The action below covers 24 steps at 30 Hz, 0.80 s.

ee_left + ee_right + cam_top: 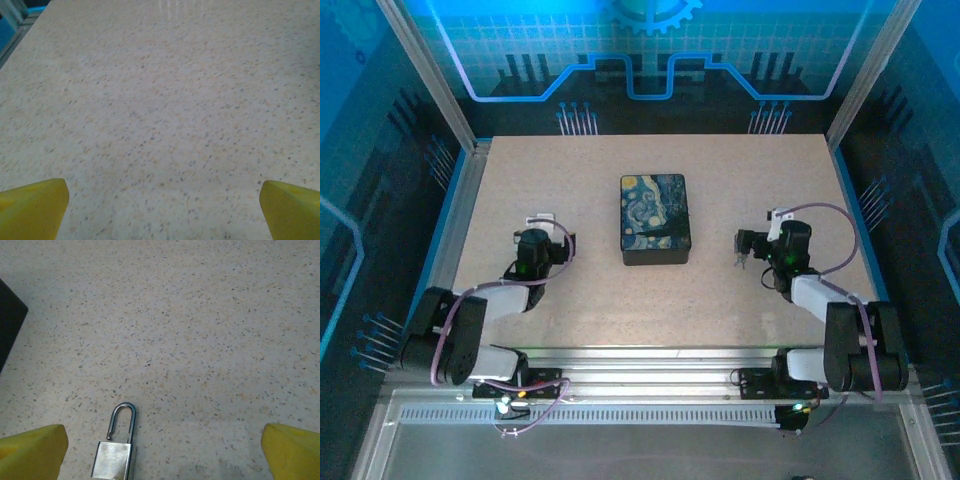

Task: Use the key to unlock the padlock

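Jaws, left gripper point(162, 210): spread wide apart, nothing clamped; two yellow fingertips point(32, 207) are seen, with bare speckled table top point(165, 100) between and ahead of them.
Jaws, right gripper point(162, 452): also spread wide, nothing clamped.
Place of padlock point(114, 458): laid flat on the table between the right gripper's fingers, nearer the finger at the left of the right wrist view, and touched by neither.
Axis of padlock: the long axis runs roughly along the gripper's forward direction, tilted slightly right. The shackle point(123, 417) points ahead, away from the gripper. The silver body is at the near end, cut by the lower edge.
Shackle legs: one leg is seen entering the body, the other appears to stop just above it. Whether it is locked cannot be told.
Views compared: the padlock's shape is made out from the right wrist. The box point(655, 220), dark with a swirly blue painted lid, is seen whole from above, between the two grippers. From the right wrist just a dark corner of it is caught, ahead and to the left.
Counts: two arms point(490, 300), two grippers, four yellow fingertips, one padlock, one box.
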Motion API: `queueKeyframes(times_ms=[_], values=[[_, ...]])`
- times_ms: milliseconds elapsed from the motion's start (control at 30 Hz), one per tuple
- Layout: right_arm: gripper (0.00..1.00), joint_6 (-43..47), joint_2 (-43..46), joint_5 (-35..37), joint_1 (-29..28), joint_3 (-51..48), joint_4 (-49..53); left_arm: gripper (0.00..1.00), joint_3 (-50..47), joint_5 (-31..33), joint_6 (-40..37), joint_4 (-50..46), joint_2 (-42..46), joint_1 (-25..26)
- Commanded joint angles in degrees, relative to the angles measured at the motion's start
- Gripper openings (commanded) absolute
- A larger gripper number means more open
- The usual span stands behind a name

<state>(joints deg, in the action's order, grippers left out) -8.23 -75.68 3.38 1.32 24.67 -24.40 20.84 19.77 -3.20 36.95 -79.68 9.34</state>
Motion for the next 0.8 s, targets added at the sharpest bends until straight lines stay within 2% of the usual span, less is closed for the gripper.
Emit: queueKeyframes(times_ms=[0,100,133,200,267,367,633,767], values=[[1.0,1.8,-3.1,-1.9,1.4,-0.7,-13.9,0.99,-2.2,-4.6,-2.4,17.6,-3.6,-1.7],[1.0,3.8,-6.2,-3.9,0.3,2.3,-11.3,0.99,-3.4,-6.7,-0.5,21.0,-5.4,-3.6],[1.0,5.6,-7.1,-5.1,-0.7,2.1,-12.3,0.99,-4.4,-8.6,-0.4,24.1,-7.2,-4.3],[1.0,8.8,-10.9,-3.1,-3.7,0.5,-19.3,0.99,-4.4,-9.0,-1.6,29.3,-10.8,-4.3],[1.0,9.3,-10.5,-1.5,-4.6,-0.6,-20.2,0.99,-1.8,-10.9,-0.2,19.8,-8.4,-5.1],[1.0,8.8,-10.6,-2.1,-4.2,0.1,-18.9,0.99,-0.2,-9.7,1.2,17.3,-8.7,-6.0],[1.0,8.9,-10.6,-1.9,-4.2,0.1,-18.8,0.99,-0.2,-9.4,1.4,17.8,-8.9,-6.1],[1.0,8.9,-10.6,-1.8,-4.3,0.1,-18.8,0.99,1.6,-13.7,2.5,14.0,-8.7,-8.0]])
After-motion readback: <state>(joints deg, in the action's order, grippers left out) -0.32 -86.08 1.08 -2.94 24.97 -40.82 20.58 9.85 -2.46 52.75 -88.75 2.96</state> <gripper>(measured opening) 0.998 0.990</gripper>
